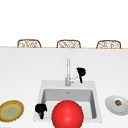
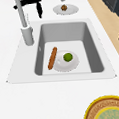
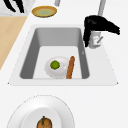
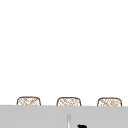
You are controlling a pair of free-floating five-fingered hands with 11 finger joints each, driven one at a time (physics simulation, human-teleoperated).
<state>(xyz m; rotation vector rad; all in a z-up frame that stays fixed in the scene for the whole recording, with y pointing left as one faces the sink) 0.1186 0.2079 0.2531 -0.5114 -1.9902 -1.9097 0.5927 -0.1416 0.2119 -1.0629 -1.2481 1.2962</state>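
Note:
My right hand (image 1: 81, 72) hovers just right of the faucet (image 1: 68, 71), fingers hanging down toward its small lever (image 1: 73, 79); whether they touch it I cannot tell. From the right side this right hand (image 3: 100, 25) arches over the faucet base (image 3: 95, 41) and looks open. It also shows as the right hand (image 2: 30, 2) and the right hand (image 4: 81, 125). My left hand (image 1: 40, 109) floats open over the sink's front left corner, holding nothing. In the basin lie a white plate (image 3: 57, 68), a green lime (image 3: 55, 65) on it, and a brown baguette (image 3: 70, 67).
A red ball (image 1: 67, 114) covers the front of the sink (image 1: 96, 100). A yellow plate (image 1: 11, 110) sits on the counter at left. At right, a white plate (image 1: 112, 106) carries a brown item (image 1: 118, 102). Three wicker chairs (image 1: 68, 44) stand behind the counter.

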